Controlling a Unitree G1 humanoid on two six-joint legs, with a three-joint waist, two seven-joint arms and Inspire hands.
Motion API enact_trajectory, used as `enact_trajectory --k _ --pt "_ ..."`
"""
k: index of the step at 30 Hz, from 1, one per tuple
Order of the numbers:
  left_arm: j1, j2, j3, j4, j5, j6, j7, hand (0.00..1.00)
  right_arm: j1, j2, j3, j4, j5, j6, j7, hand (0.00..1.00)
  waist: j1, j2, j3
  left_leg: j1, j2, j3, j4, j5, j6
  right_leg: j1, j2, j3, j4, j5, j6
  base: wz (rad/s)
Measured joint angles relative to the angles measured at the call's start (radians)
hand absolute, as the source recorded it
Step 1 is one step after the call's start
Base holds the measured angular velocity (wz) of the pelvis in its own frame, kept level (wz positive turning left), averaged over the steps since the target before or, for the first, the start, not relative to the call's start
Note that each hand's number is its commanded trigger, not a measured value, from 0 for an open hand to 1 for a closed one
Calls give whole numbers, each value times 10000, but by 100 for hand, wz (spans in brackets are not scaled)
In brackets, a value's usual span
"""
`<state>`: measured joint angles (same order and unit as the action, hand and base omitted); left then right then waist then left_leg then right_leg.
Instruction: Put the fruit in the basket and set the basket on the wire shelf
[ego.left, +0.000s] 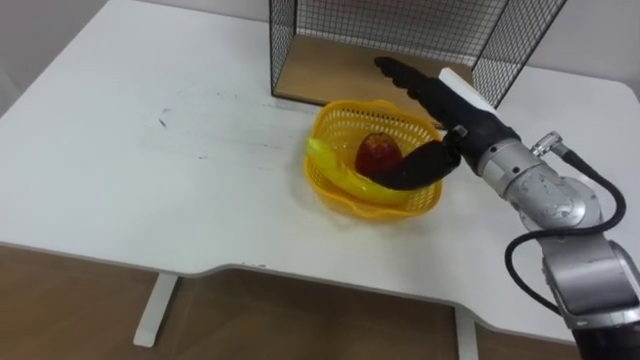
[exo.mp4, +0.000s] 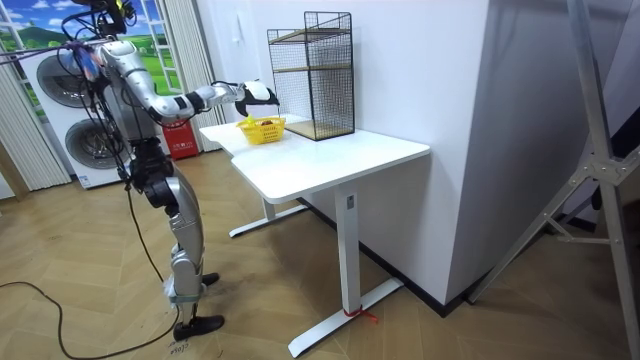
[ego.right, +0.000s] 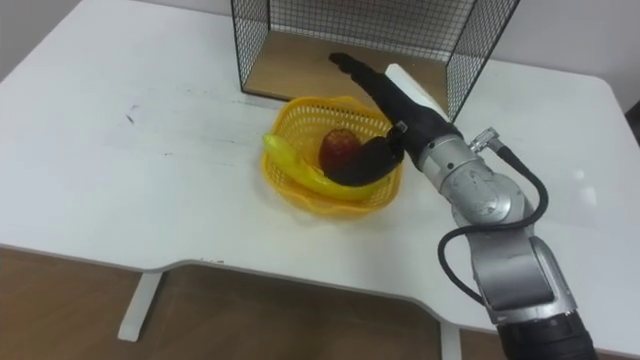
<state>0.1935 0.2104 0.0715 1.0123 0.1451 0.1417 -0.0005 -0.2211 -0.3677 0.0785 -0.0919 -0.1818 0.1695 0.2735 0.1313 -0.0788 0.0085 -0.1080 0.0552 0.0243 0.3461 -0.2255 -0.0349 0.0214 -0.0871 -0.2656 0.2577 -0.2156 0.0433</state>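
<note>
Yellow plastic mesh basket (ego.left: 322, 125), wavy rim, upright on white tabletop (ego.left: 150, 190), just in front of black wire shelf (ego.left: 283, 40) with open front and wooden base. In the basket: round red fruit (ego.left: 379, 152) in the middle, yellow banana (ego.left: 335, 168) lying along the near-left wall.

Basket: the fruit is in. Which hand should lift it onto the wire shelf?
Right. The right hand is at the basket, thumb above its rim, fingers straight and pointing toward the wire shelf just behind it.
</note>
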Motion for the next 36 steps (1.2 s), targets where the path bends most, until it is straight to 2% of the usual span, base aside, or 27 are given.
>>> enact_trajectory --k 4,6,8,11,14,16,19,20,22,23,25,28,29,31,34,35,36 --pt "249 -87 386 113 -551 -203 216 0 107 -11 -767 -9 332 -193 -542 0 -179 238 -106 -14 1 14 -36 0 1 22 -1 -22 -2 7 2 2" --pt "407 -116 537 113 -616 -275 408 0 198 -10 -1149 -13 614 -343 -870 0 -220 350 -96 91 1 43 -91 1 0 108 -1 1 -14 7 3 -2" --pt "520 -125 884 372 -1262 -495 577 0 536 -11 -1525 -247 861 -375 -1161 0 -261 439 -124 173 1 49 -142 1 -1 205 -5 -7 -28 3 8 0" --pt "739 -148 1467 685 -2596 -614 1017 0 1014 -11 -1892 -597 1283 -596 -1679 0 -485 525 -106 274 1 44 -169 0 -3 333 -8 -61 -84 3 9 4" --pt "779 -202 2562 755 -3827 -657 1549 0 1458 -11 -2407 -625 1814 -623 -2246 0 -476 508 -98 298 0 93 -209 10 -11 299 -9 1 -135 0 9 -7" --pt "833 -224 3508 728 -5016 -789 2260 0 1924 -9 -2761 -831 1849 -641 -2847 0 -478 555 -87 333 -9 148 -258 11 -8 341 -10 59 -224 -1 10 -6" --pt "839 -156 4404 582 -6560 -935 3280 0 2456 -5 -3111 -838 2251 -675 -3459 0 -479 601 -82 340 -18 133 -225 11 -6 345 -7 53 -258 6 17 0" --pt "842 -152 4647 507 -6715 -947 3489 0 2573 -4 -3197 -843 2274 -675 -3571 0 -480 629 -83 338 -18 133 -210 10 -6 338 -7 55 -264 7 18 0" --pt "891 -133 5463 -39 -7130 -1025 4315 0 2934 -2 -3559 -860 2199 -674 -4009 0 -442 705 -86 328 -24 112 -238 10 -7 326 -5 61 -265 7 18 0" --pt "915 -127 5582 -179 -7282 -1089 4546 0 2979 -2 -3628 -861 2181 -674 -4107 0 -445 735 -91 328 -29 107 -250 10 -7 326 -6 71 -261 6 18 0" --pt "947 -100 6059 -863 -7916 -1206 5532 0 3159 -2 -3843 -854 2147 -675 -4614 0 -447 920 -101 441 -77 114 -418 35 10 297 -49 198 -195 -11 45 -4" --pt "964 -90 6545 -2121 -8210 -1461 6695 0 3653 7 -3913 -852 2121 -675 -5119 0 -315 1051 -194 537 -140 116 -462 43 27 304 -115 195 -203 -44 89 0" --pt "947 -90 6658 -2431 -8202 -1483 6921 0 3734 12 -3923 -851 2132 -676 -5170 0 -310 1038 -185 545 -152 117 -473 49 37 303 -125 193 -206 -45 91 0" --pt "767 -55 7082 -3880 -8056 -1690 7896 0 4254 18 -4081 -850 2167 -693 -5259 0 -148 1038 -193 528 -173 135 -480 57 50 259 -154 207 -193 -55 104 0" --pt "879 47 7192 -5640 -7645 -1971 8951 0 4459 67 -4164 -827 2248 -713 -5455 0 -63 1044 -192 451 -195 151 -443 59 61 122 -166 288 -117 -62 115 -5" --pt "848 49 7263 -5961 -7493 -1993 9114 0 4489 80 -4179 -822 2250 -736 -5500 0 -6 1056 -191 455 -195 152 -444 59 61 110 -162 313 -112 -62 115 -13" --pt "746 49 7304 -6797 -7240 -1994 9439 0 4639 85 -4181 -822 2252 -802 -5586 0 52 1051 -198 492 -199 143 -443 56 66 119 -156 353 -110 -62 114 -5"
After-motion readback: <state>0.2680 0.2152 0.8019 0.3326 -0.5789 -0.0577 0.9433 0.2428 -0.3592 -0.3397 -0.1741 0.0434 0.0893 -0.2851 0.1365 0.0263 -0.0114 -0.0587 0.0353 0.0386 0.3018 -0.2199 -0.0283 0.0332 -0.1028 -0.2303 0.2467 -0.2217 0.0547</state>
